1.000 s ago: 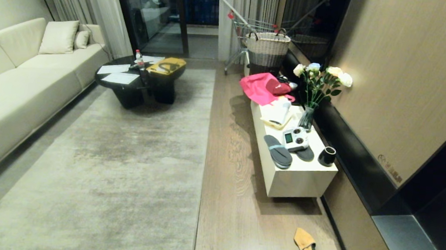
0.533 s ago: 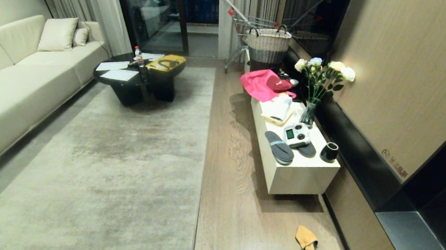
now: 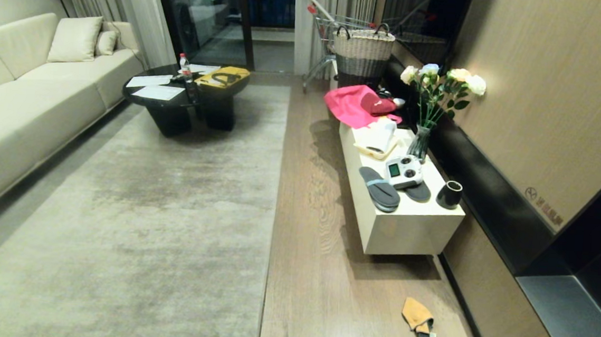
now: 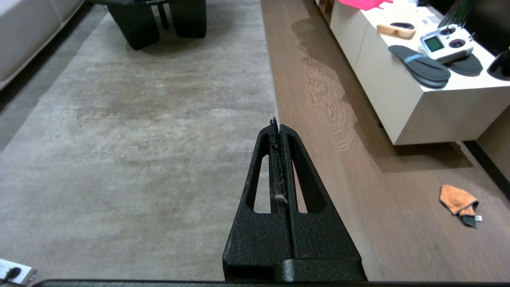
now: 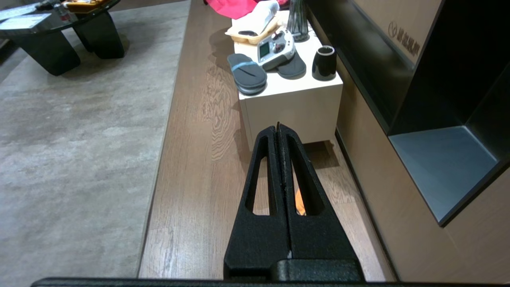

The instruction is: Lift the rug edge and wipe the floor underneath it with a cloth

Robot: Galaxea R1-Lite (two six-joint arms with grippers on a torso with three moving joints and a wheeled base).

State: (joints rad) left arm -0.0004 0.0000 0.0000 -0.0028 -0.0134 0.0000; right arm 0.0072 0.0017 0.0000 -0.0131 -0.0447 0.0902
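No text can be read with certainty in these views. On the brown wall panel (image 3: pixel 548 101) there is a small dark logo mark (image 3: pixel 544 205), a round sign followed by a short row of characters, but the characters are too small to make out; the same mark (image 5: pixel 403 37) appears in the right wrist view and is also not legible there. The white remote controller (image 3: pixel 405 172) on the white tabletop (image 3: pixel 412 229) has a small green screen, but no figures on it can be read. The papers (image 3: pixel 156 92) on the black coffee table show no readable writing.
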